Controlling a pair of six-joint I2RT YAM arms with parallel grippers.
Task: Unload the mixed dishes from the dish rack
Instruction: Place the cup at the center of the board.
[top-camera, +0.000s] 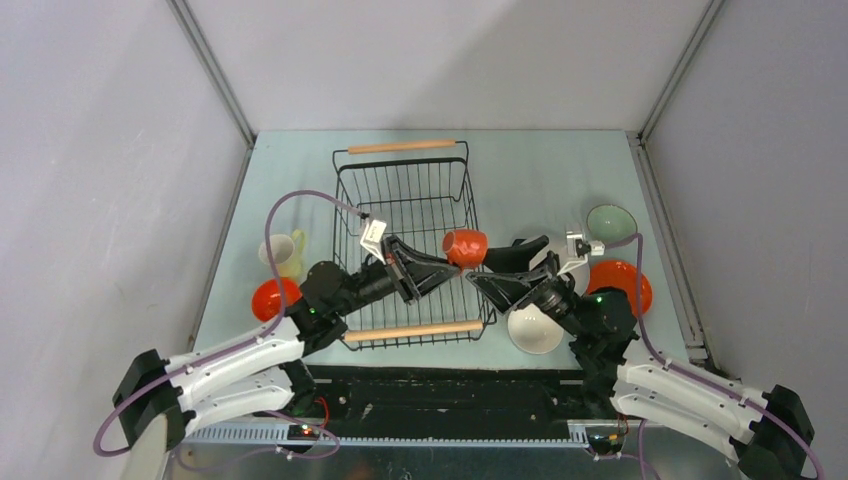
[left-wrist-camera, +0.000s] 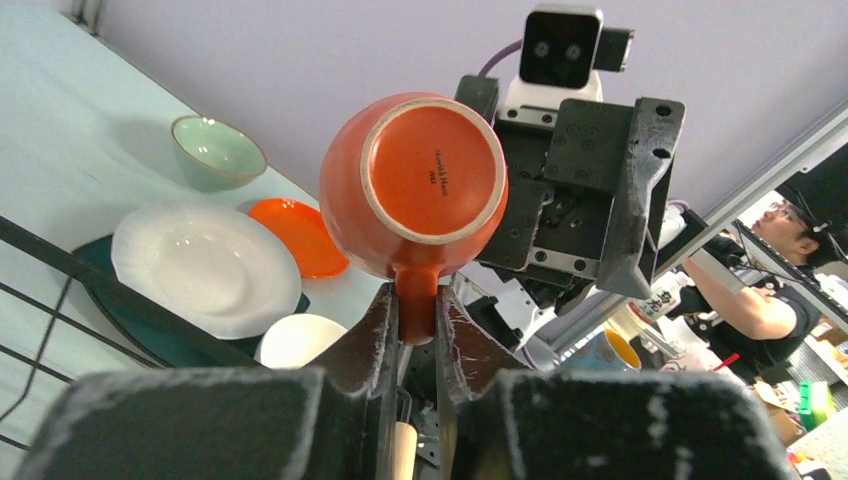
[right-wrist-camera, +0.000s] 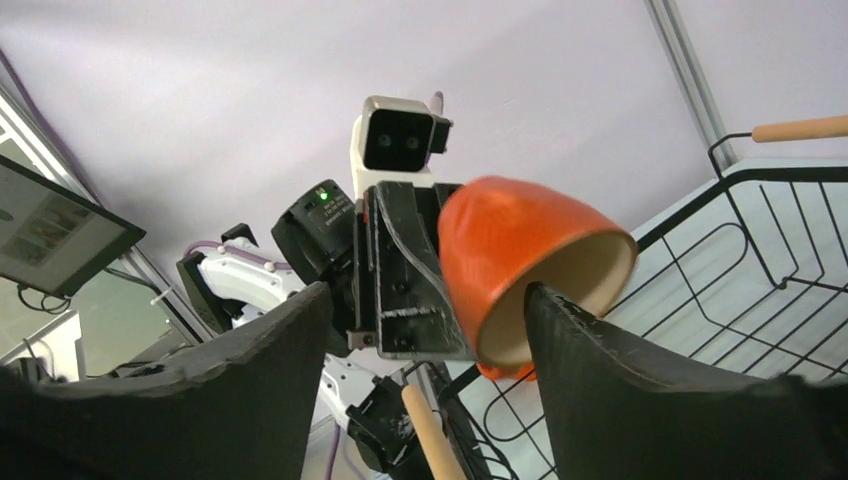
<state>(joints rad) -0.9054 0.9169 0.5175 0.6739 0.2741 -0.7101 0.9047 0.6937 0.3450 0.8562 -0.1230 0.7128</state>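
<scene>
Over the right rim of the dish rack (top-camera: 410, 215), the left fingers (left-wrist-camera: 372, 335) are clenched on the handle of the glossy orange cup (left-wrist-camera: 420, 185). The cup is tipped, its pale unglazed foot ring facing the left wrist camera. A small printed mark on the base is too small to read. The right fingers (right-wrist-camera: 620, 400) are black, rough-textured and spread wide either side of the cup's pale mouth; can't tell if they touch the rim.

The rack is rectangular black wire with light wooden rod handles (top-camera: 412, 331); the arms cover part of its left side, middle and right edge.

Right of the rack on the pale bench (top-camera: 540, 180):
- round white bowl (top-camera: 535, 330), nearest, partly under the right arm
- orange plate (top-camera: 622, 283), half hidden by the wrist
- pale green bowl (top-camera: 611, 222), further back

The left wrist view adds an angular-rimmed white dish (left-wrist-camera: 205, 265) lying on a dark teal plate (left-wrist-camera: 140, 330), which is mostly covered.

Left of the rack are an orange bowl (top-camera: 272, 298), cut off by the left arm, then a pale yellow mug (top-camera: 283, 253).
</scene>
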